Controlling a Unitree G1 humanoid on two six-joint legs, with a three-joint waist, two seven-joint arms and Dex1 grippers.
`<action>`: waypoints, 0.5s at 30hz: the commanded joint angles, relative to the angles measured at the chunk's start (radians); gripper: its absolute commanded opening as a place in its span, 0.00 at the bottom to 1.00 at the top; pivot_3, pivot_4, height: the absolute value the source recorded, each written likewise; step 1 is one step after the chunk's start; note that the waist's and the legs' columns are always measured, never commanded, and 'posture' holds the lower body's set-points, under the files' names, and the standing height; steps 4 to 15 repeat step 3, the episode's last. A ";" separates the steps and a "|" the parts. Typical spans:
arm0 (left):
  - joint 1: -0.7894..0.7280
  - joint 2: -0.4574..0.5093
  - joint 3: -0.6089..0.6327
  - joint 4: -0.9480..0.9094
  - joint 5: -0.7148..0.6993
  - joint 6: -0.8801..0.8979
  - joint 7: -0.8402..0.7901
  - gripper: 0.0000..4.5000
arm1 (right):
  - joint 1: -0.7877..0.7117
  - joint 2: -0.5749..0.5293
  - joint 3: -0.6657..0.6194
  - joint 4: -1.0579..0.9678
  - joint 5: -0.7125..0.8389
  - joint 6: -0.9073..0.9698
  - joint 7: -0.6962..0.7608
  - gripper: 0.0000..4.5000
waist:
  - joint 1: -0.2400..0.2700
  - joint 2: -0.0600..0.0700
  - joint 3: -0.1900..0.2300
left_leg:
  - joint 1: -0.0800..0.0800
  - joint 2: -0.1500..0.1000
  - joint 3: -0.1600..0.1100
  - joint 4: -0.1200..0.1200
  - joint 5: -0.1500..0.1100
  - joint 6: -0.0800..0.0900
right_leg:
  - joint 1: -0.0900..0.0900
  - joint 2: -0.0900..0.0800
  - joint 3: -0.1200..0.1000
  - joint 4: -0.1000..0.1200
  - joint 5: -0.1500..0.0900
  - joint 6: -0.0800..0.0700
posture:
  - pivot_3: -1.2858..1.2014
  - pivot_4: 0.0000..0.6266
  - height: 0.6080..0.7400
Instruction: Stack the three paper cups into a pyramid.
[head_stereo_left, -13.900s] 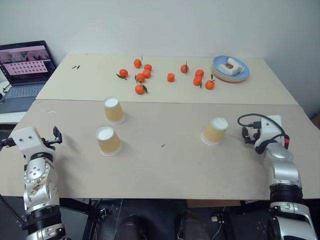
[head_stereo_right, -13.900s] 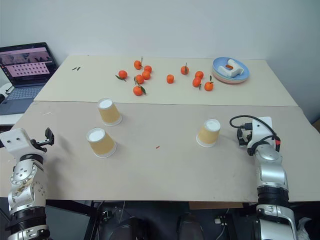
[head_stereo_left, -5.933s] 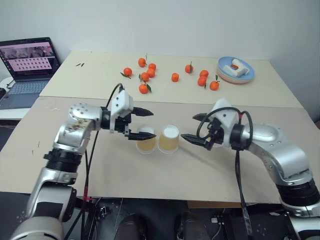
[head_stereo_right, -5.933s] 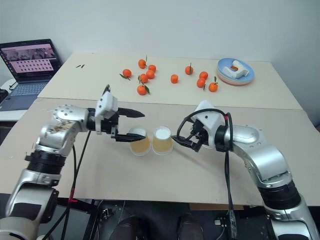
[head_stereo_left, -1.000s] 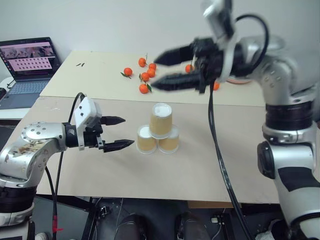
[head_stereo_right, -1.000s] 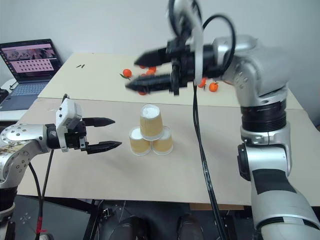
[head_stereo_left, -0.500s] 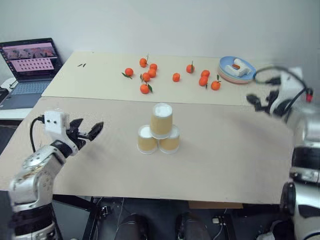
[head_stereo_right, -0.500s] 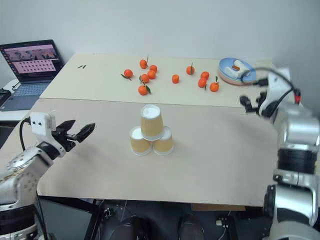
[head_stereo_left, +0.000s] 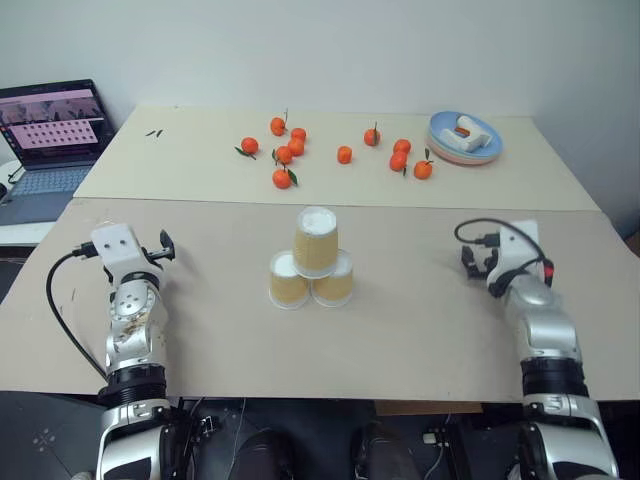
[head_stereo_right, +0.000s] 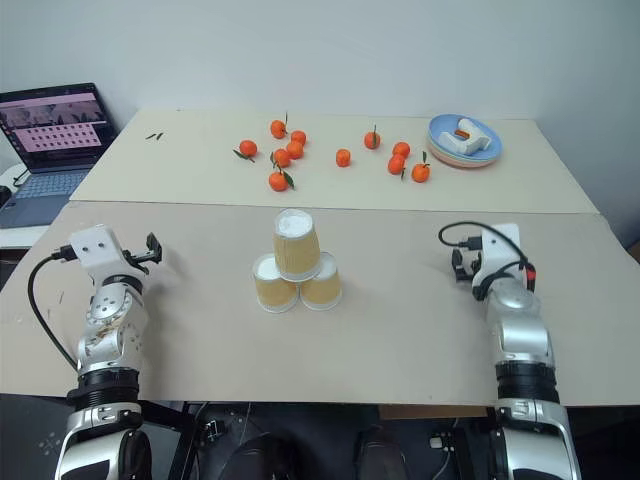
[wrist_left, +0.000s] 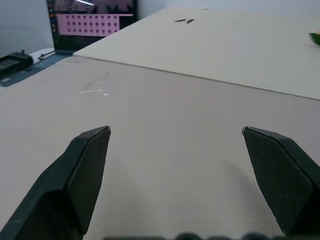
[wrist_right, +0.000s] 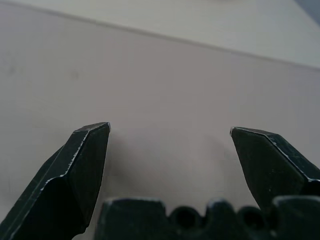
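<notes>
at the far left edge of the head view, in the upper left, an open laptop (head_stereo_left: 45, 135) sits on a side surface beside the table (head_stereo_left: 200, 330). lower left, the left gripper (wrist_left: 175, 131) hangs just over the bare tabletop near the table's left edge; the wrist view shows its two black fingers (wrist_left: 82, 170) spread wide with nothing between them but table. in the middle of the frame stands the pyramid (head_stereo_left: 311, 262): two cups side by side and touching, upside down with white bases up, the left cup (head_stereo_left: 288, 281) and the right cup (head_stereo_left: 334, 280), and a top cup (head_stereo_left: 315, 241) resting on both, tilted a little. both grippers are well apart from it. above the pyramid, across the upper middle of the frame on the far board, tangerines (head_stereo_left: 283, 155) lie scattered in a loose left cluster with more (head_stereo_left: 400, 157) toward the right. upper right, a blue plate (head_stereo_left: 464, 140) holds a white and orange item that is too small to make out. lower right, the right gripper (wrist_right: 170, 129) sits low over the table near the right edge, a black cable looping by its wrist; its fingers (wrist_right: 82, 165) are also spread wide, holding nothing.
</notes>
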 joint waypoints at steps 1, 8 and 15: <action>-0.026 0.014 0.010 0.028 -0.002 -0.072 -0.004 1.00 | -0.003 -0.009 -0.042 -0.002 0.006 -0.063 -0.017 1.00 | -0.001 0.000 0.000 | 0.000 0.000 0.000 0.000 0.000 0.000 | 0.000 0.000 0.000 0.000 0.000 0.000 | 0.52 0.24 0.59; -0.025 0.022 0.014 0.040 -0.004 -0.081 -0.005 1.00 | -0.002 -0.007 -0.041 -0.002 0.006 -0.072 -0.017 1.00 | -0.001 0.000 0.000 | 0.001 0.001 0.000 0.000 0.000 0.000 | 0.000 0.000 0.000 0.000 0.000 0.000 | 0.52 0.24 0.59; -0.025 0.022 0.014 0.040 -0.004 -0.081 -0.005 1.00 | -0.002 -0.007 -0.041 -0.002 0.006 -0.072 -0.017 1.00 | -0.001 0.000 0.000 | 0.001 0.001 0.000 0.000 0.000 0.000 | 0.000 0.000 0.000 0.000 0.000 0.000 | 0.52 0.24 0.59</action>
